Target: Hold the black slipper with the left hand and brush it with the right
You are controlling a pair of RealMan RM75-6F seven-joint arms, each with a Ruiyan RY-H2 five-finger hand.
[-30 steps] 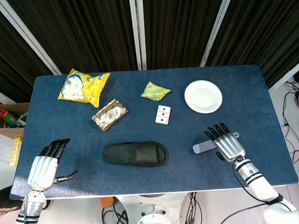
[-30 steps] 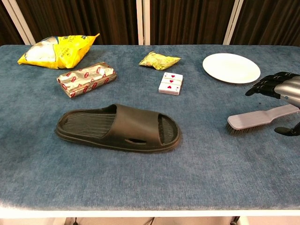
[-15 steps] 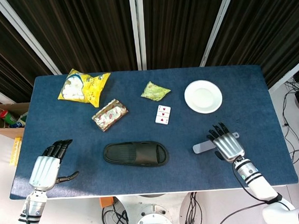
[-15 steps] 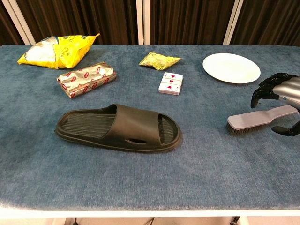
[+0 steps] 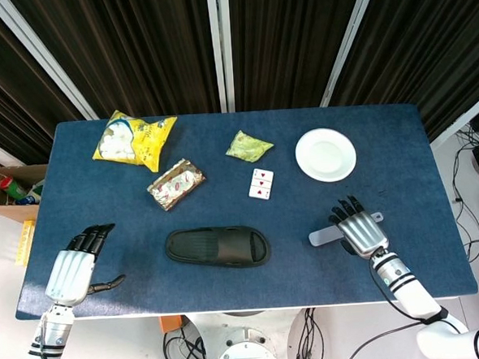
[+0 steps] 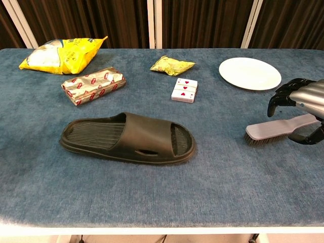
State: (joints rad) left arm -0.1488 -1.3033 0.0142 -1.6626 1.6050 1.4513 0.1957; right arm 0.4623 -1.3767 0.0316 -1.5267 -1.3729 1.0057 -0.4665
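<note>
The black slipper (image 5: pixel 218 247) (image 6: pixel 129 137) lies flat at the front middle of the blue table, toe end to the right. A grey brush (image 5: pixel 325 235) (image 6: pixel 276 127) rests bristles down at the front right. My right hand (image 5: pixel 359 231) (image 6: pixel 301 104) arches over the brush handle, fingers curled downward above it and the thumb (image 6: pixel 305 136) beside the handle's near edge; the brush still lies on the table. My left hand (image 5: pixel 76 269) hovers over the front left corner, fingers stretched out and thumb apart, holding nothing, well left of the slipper. The chest view does not show it.
Behind the slipper lie a deck of cards (image 5: pixel 261 184), a silver snack pack (image 5: pixel 175 183), a yellow bag (image 5: pixel 133 140), a green packet (image 5: pixel 249 146) and a white plate (image 5: pixel 326 154). A cardboard box (image 5: pixel 4 190) stands off the table's left edge.
My right hand's fingers have curled further down over the brush handle and the thumb has come in toward it. My left hand has stayed in place over the front left corner.
</note>
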